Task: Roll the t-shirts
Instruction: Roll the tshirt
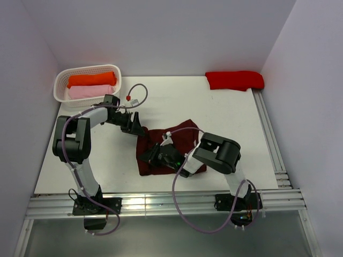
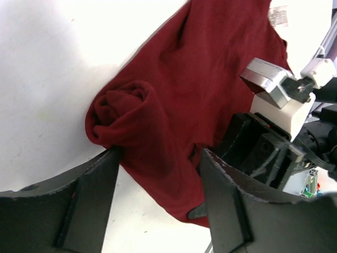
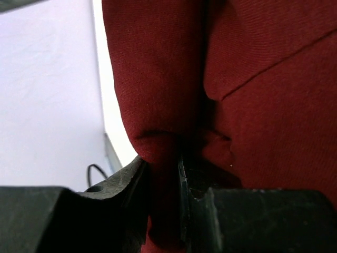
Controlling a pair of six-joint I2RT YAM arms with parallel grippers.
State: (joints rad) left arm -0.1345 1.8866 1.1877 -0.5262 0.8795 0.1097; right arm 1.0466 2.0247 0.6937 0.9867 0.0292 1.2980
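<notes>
Overhead, the maroon t-shirt (image 1: 187, 140) lies part-rolled near the front middle of the table (image 1: 225, 112), with the left gripper (image 1: 136, 128) at its far-left corner and the right gripper (image 1: 161, 155) on its near-left part. From the left wrist, the jaws stand apart, the rolled edge (image 2: 124, 113) just ahead between them, its long axis running off toward the right gripper. From the right wrist, the jaws are clamped on a fold of the maroon cloth. The next turn probably falls to the left arm, nearest the roll's free end.

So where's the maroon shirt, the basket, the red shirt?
maroon shirt (image 2: 174, 95): left wrist view, flat middle.
basket (image 1: 57, 85): top view, left rim.
red shirt (image 1: 233, 80): top view, its middle.
</notes>
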